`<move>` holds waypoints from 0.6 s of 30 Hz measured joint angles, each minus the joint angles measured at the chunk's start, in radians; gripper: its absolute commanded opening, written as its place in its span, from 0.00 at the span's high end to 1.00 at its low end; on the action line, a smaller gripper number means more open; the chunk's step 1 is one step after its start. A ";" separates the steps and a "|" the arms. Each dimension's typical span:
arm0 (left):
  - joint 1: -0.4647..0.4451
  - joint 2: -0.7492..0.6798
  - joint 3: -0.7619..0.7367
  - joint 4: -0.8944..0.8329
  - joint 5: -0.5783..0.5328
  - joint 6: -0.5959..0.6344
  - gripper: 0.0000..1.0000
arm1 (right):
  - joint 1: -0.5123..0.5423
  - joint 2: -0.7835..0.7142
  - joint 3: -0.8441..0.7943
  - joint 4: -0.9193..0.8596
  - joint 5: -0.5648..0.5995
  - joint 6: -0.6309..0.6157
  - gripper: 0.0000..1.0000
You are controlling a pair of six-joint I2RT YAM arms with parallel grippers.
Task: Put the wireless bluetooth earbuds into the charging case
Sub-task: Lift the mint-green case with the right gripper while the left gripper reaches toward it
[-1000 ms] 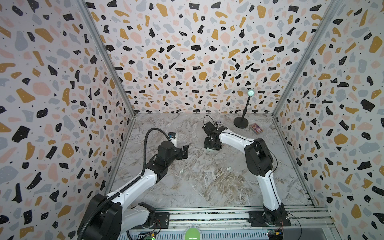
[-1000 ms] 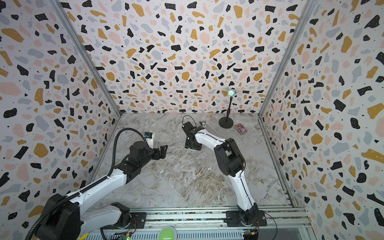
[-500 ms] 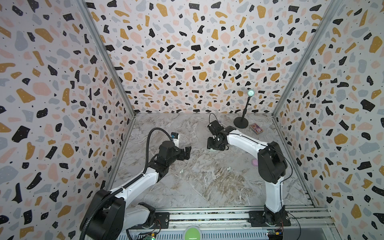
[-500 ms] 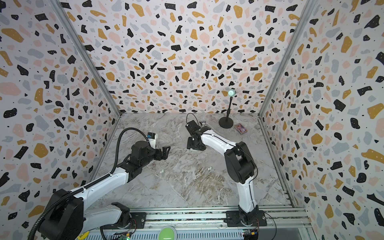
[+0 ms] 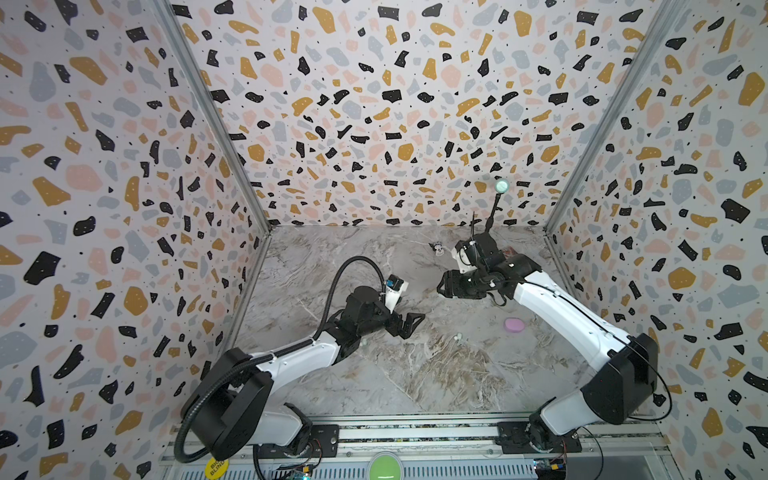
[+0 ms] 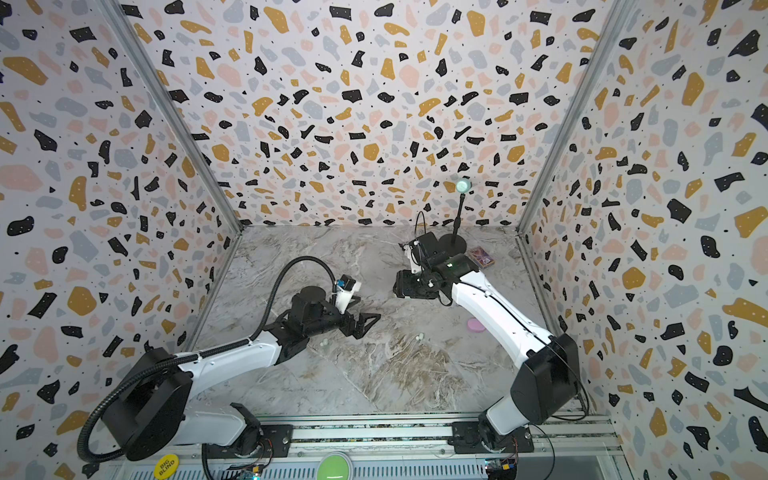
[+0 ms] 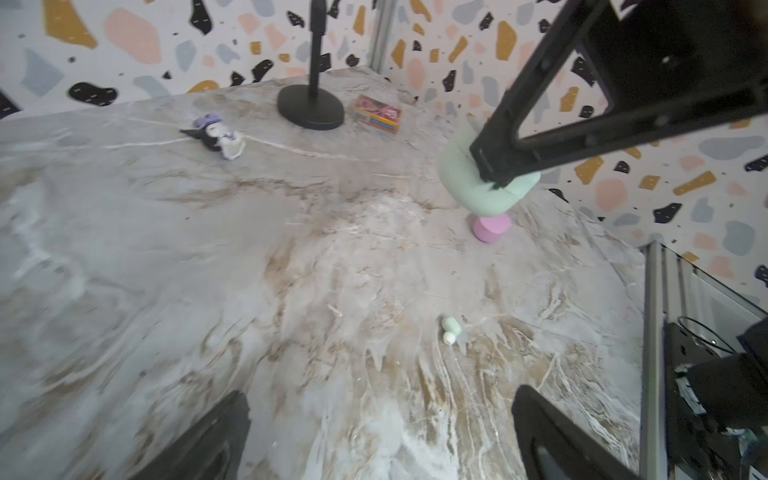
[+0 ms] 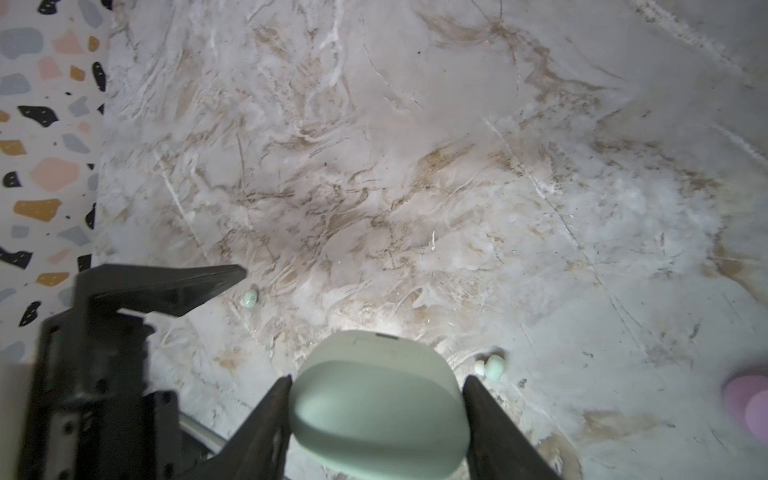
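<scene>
our right hand (image 8: 377, 380) is clenched on the mint charging case (image 8: 378, 411), one finger pressed to each side of it. the case looks lifted clear of the counter (image 8: 457, 145), and its lid looks shut. in both top views the right hand (image 5: 442, 286) (image 6: 397, 286) hangs toward the back of the counter, a little right of the middle, and there the case is hidden by the fingers.

our left hand (image 7: 382, 395) is released, its fingers spread wide with nothing between them. in a top view it hangs over the counter left of the middle, apart from the right hand.

two mint earbuds lie loose on the counter. the first earbud (image 5: 457, 337) lies between the left hand and the pink case (image 5: 514, 325), apart from both. the left wrist view shows it ahead of the spread fingers, and the right wrist view shows it just beside the held case. the second earbud (image 5: 363, 341) lies close beside the left arm, behind the fingers. in the right wrist view it sits near the tip of one left finger, not touching it.

the pink case lies flat on the counter near the right forearm.

at the back of the counter we see a small plush toy (image 7: 216, 135), a black stand (image 7: 311, 106) with a green ball on top, and a small box (image 7: 378, 114) just beside the stand's base.
</scene>
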State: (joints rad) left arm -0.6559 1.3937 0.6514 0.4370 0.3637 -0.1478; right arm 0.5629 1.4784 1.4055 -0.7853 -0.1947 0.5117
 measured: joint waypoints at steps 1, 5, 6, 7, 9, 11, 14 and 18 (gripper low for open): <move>-0.013 0.015 0.004 0.023 0.018 0.012 0.00 | -0.002 -0.021 0.000 -0.019 -0.012 -0.010 0.48; -0.060 0.040 0.004 0.114 0.069 0.061 0.00 | -0.003 -0.087 0.002 -0.074 -0.064 -0.036 0.48; -0.071 0.045 0.004 0.142 0.082 0.071 0.00 | -0.003 -0.100 0.002 -0.085 -0.079 -0.041 0.48; -0.080 0.050 0.006 0.169 0.097 0.082 0.00 | -0.003 -0.113 0.002 -0.091 -0.092 -0.046 0.48; -0.095 0.068 0.020 0.205 0.125 0.093 0.00 | -0.003 -0.132 0.002 -0.103 -0.116 -0.052 0.48; -0.102 0.086 0.037 0.240 0.149 0.101 0.00 | -0.002 -0.147 0.002 -0.111 -0.133 -0.061 0.48; -0.111 0.107 0.058 0.273 0.178 0.108 0.00 | 0.005 -0.161 0.002 -0.124 -0.150 -0.071 0.48; -0.116 0.116 0.070 0.294 0.199 0.113 0.03 | 0.024 -0.162 0.001 -0.130 -0.163 -0.081 0.48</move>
State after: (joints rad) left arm -0.7723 1.5101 0.7212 0.7315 0.5629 -0.0349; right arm 0.5865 1.3167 1.4063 -0.9157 -0.3573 0.4309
